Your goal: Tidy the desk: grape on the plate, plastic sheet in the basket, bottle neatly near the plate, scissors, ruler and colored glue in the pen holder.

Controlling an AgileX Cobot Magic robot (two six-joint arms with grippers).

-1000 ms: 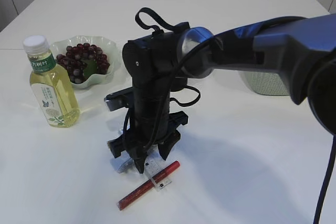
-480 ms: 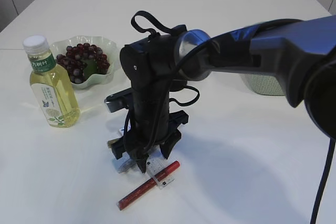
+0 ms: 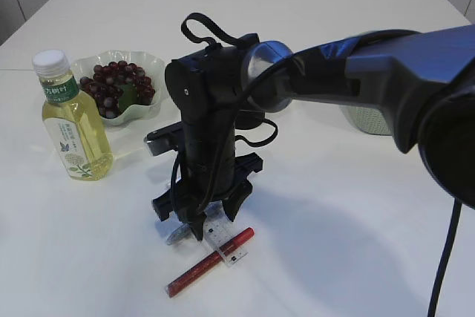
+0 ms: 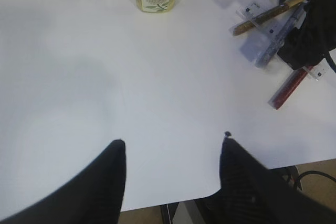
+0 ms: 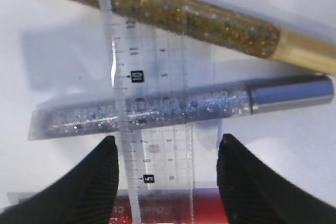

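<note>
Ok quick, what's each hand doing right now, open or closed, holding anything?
Left hand: open, empty, above bare table.
Right hand: open, holding nothing, poised over the silver glitter glue and clear ruler.

Bright even light, soft shadows, sharp focus.

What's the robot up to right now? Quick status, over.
Right gripper open, low over the clear ruler and glitter glue tubes. Left gripper open, empty. Ruler lies across the tubes, awkward pick.

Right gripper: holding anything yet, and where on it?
Nothing held. The right gripper hangs open above the clear ruler and the silver glitter glue; its fingers touch neither.
</note>
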